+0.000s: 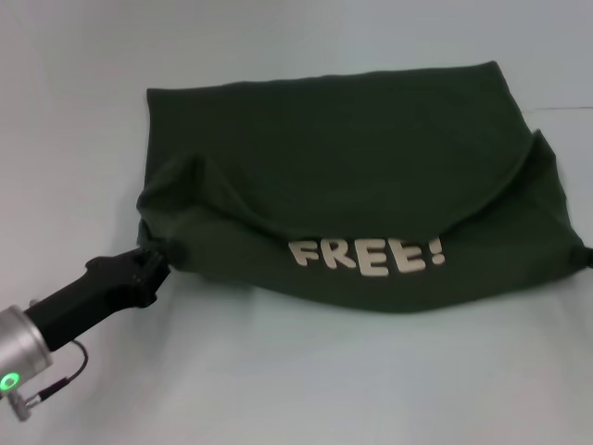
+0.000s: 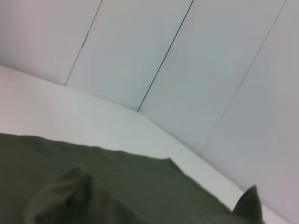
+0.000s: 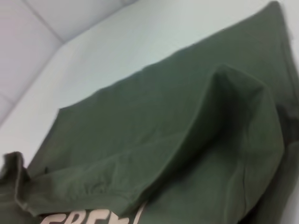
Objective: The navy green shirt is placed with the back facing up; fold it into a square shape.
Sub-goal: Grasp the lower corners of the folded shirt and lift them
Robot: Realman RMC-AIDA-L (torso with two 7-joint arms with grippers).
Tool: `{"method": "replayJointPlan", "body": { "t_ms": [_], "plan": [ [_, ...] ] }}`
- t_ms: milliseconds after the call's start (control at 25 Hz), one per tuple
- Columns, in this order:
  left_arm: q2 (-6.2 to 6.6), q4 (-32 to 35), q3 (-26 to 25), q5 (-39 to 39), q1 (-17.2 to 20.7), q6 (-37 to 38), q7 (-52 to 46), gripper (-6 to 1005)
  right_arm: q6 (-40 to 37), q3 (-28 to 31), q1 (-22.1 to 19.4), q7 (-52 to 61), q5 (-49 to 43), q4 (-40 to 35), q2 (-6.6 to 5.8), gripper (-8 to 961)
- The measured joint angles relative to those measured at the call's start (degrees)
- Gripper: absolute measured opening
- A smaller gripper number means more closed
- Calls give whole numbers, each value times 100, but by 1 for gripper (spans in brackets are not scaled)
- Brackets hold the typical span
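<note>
The navy green shirt [image 1: 334, 158] lies across the white table, its near part folded back so that a cream "FREE!" print [image 1: 366, 255] shows along the front. My left gripper [image 1: 151, 260] is at the shirt's left front corner, shut on a pinch of bunched cloth. At the shirt's right front corner the cloth is drawn to a point at the picture's edge, where only a dark tip of my right gripper [image 1: 586, 258] shows. The shirt also shows in the left wrist view [image 2: 117, 186] and, with a raised fold, in the right wrist view [image 3: 163, 140].
The white table [image 1: 278, 380] runs bare in front of the shirt and to its left. Pale wall panels [image 2: 187, 56] stand behind the table's far edge.
</note>
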Motion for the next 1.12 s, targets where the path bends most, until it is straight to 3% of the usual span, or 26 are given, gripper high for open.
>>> {"method": "replayJointPlan", "body": {
  "t_ms": [440, 760, 1120],
  "plan": [
    [44, 410, -199, 121, 729, 1102, -886, 8, -1886, 826, -960, -1060, 12, -472, 67, 9],
    [162, 362, -623, 1044, 767, 1986, -1143, 8, -2464, 916, -1622, -1687, -51, -469, 65, 9],
    [260, 373, -879, 2003, 778, 2949, -1270, 9, -3024, 970, -1932, -2167, -193, -441, 70, 10]
  ]
}}
